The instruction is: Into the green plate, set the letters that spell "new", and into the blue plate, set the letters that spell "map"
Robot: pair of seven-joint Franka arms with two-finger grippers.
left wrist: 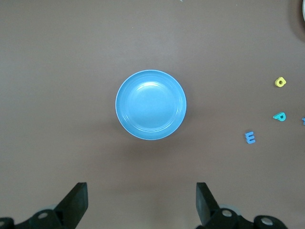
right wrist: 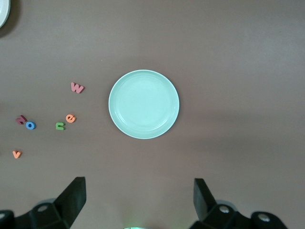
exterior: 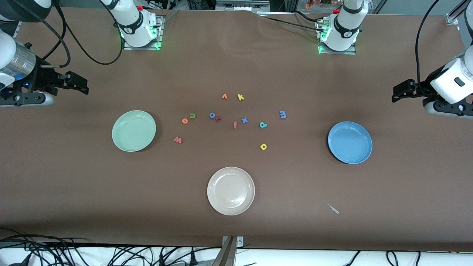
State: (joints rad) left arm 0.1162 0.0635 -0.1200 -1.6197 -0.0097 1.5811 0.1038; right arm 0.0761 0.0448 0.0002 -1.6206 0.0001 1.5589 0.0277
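The green plate (exterior: 133, 130) lies toward the right arm's end, the blue plate (exterior: 350, 142) toward the left arm's end; both hold nothing. Between them lie the green n (exterior: 192, 116), orange e (exterior: 185, 120), salmon w (exterior: 177, 140), blue m (exterior: 282, 114), teal p (exterior: 263, 125) and yellow a (exterior: 263, 147). My right gripper (exterior: 82, 85) hangs open, up in the air off the green plate (right wrist: 144, 104). My left gripper (exterior: 399, 91) hangs open the same way off the blue plate (left wrist: 150, 105). Neither holds anything.
A cream-white plate (exterior: 231, 190) sits nearest the front camera. Among the letters also lie an orange v (exterior: 224, 96), yellow k (exterior: 240, 97), blue o (exterior: 212, 115), salmon f (exterior: 235, 125) and blue x (exterior: 244, 120). A small grey scrap (exterior: 333, 209) lies near the front edge.
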